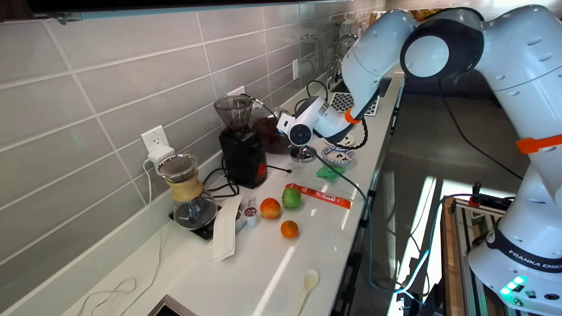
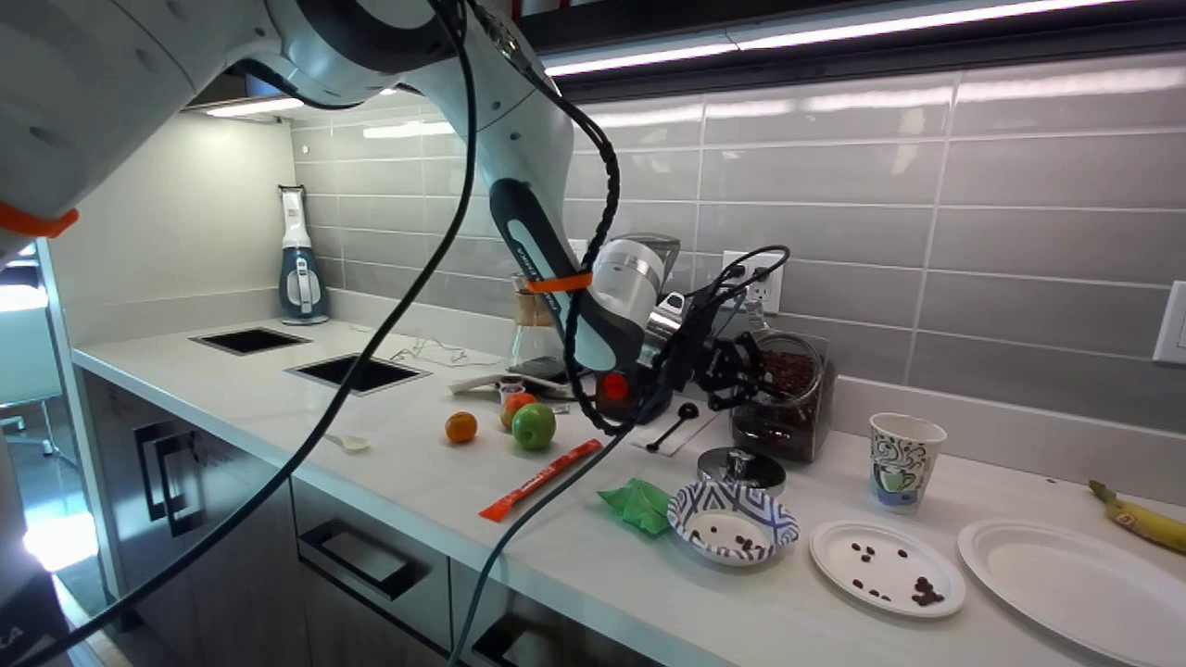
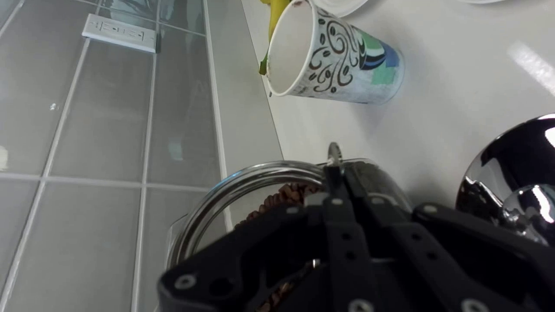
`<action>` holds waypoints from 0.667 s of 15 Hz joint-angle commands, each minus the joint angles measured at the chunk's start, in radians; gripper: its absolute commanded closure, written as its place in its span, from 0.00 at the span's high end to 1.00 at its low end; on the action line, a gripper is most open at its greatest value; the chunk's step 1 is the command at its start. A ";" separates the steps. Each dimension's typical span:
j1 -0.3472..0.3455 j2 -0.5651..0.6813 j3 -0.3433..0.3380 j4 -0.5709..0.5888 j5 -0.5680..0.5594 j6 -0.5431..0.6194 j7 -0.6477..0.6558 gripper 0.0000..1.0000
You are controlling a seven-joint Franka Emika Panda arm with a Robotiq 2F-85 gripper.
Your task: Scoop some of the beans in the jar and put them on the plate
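Beans [image 3: 286,196] fill much of one glass jar [image 3: 247,178], at whose mouth my gripper [image 3: 344,180] stands. It is pressed together, pinching one thin metal handle [image 3: 334,154], by its form probably a spoon's; the far end is hidden beneath me. Step in hand, as I judge it: letting go of the handle at the jar. Next move: open my fingers and leave the handle in the jar; delivery to a plate is left to do.

Counts, outward from my gripper. Just beside it and lower: one metal lid [image 3: 511,186]. Beyond my fingertips in the wrist view: one paper cup [image 3: 342,60], with one banana [image 2: 1149,523] past it. Below me, in an exterior view: one patterned bowl [image 2: 732,503] bearing several beans; farther off, two plates, namely one small plate [image 2: 899,574] with a dozen or so beans, the likelier target, and one large plate [image 2: 1066,574]. On my side opposite the cup: one green wrapper [image 2: 641,506], one red packet [image 2: 542,479], one green apple [image 2: 534,426], one red-yellow fruit [image 1: 270,208], one orange [image 2: 460,427]. Well apart from me: one pale spoon [image 1: 311,281]. Beans inside the jar: past counting.
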 commanded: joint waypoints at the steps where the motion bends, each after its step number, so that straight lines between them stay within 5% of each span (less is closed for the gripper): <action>1: -0.010 0.040 0.021 0.041 -0.012 -0.021 0.012 0.01; 3: -0.009 0.046 0.023 0.046 -0.012 -0.020 0.010 0.01; 4: -0.008 0.047 0.023 0.048 -0.012 -0.024 0.010 0.22; 10: -0.004 0.026 0.020 0.039 0.000 -0.058 -0.002 0.66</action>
